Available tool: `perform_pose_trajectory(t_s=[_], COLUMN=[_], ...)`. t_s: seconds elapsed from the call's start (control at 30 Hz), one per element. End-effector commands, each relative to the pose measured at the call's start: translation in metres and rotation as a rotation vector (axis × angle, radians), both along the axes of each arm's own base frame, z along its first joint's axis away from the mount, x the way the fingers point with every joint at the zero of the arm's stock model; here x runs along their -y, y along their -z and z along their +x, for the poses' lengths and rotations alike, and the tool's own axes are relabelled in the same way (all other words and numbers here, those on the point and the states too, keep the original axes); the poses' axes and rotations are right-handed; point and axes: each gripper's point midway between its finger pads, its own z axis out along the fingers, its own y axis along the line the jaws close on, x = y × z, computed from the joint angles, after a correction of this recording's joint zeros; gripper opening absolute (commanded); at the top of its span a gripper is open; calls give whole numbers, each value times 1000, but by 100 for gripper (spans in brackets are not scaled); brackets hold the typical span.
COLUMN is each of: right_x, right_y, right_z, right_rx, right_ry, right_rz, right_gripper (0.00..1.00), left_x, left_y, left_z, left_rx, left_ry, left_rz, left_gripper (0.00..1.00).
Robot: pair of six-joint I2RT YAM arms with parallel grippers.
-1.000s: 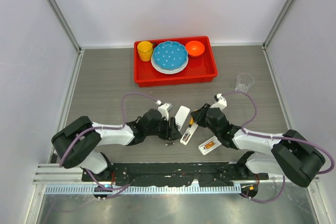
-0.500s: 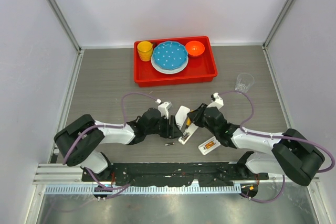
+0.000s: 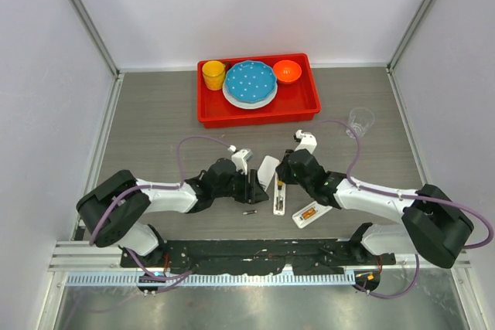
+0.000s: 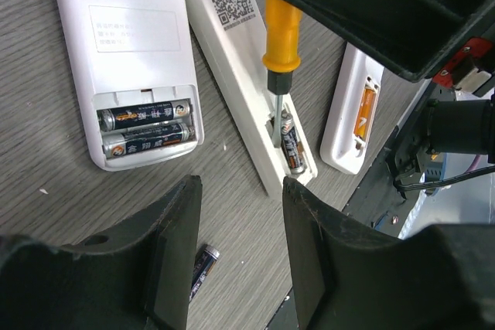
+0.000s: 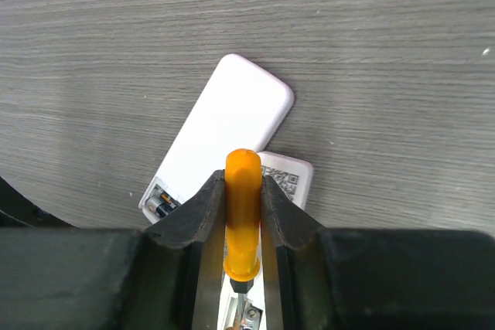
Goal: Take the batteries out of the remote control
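Note:
Two white remotes lie side by side with their backs up. The wide remote (image 4: 128, 52) (image 3: 268, 168) holds two dark batteries (image 4: 147, 125) in its uncovered bay. A slim remote (image 4: 240, 75) (image 3: 278, 202) holds one battery (image 4: 292, 144). My right gripper (image 5: 242, 183) (image 3: 282, 178) is shut on an orange-handled screwdriver (image 5: 243, 222) (image 4: 282, 32). The screwdriver's tip is in the slim remote's bay, beside that battery. A loose battery (image 4: 203, 268) (image 3: 250, 212) lies on the table under my left gripper (image 4: 240, 260) (image 3: 254, 188), which hovers open and holds nothing.
A third white piece (image 4: 352, 121) (image 3: 312, 212) with an orange insert lies right of the slim remote. A red tray (image 3: 255, 117) at the back holds a yellow cup (image 3: 213, 75), blue plate (image 3: 250, 83) and orange bowl (image 3: 287, 71). A clear glass (image 3: 359, 121) stands far right.
My right gripper has turned but hardly shifted with the screwdriver. The slim remote has turned straighter under the tip. The left gripper has hardly moved.

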Motion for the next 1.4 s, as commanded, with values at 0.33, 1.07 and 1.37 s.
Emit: perform_pose_trajectory(t_s=[0.33,1.07,1.37], right_x=[-13,-17,-11], right_y=[-39,-55,-38], right_z=[-2,-29,-33], right_rx=[225,221,178], right_ry=[-126,-218,-190], right_rz=[-329,-266,-271], right_gripper=[1,1,1], left_x=[10,7,5], left_y=[-6,0,-2], left_z=[3,1,0], left_rx=[10,0,4], left_ry=[33,32,31], left_rz=[-26,-9,-10], left_gripper=[50,50,50])
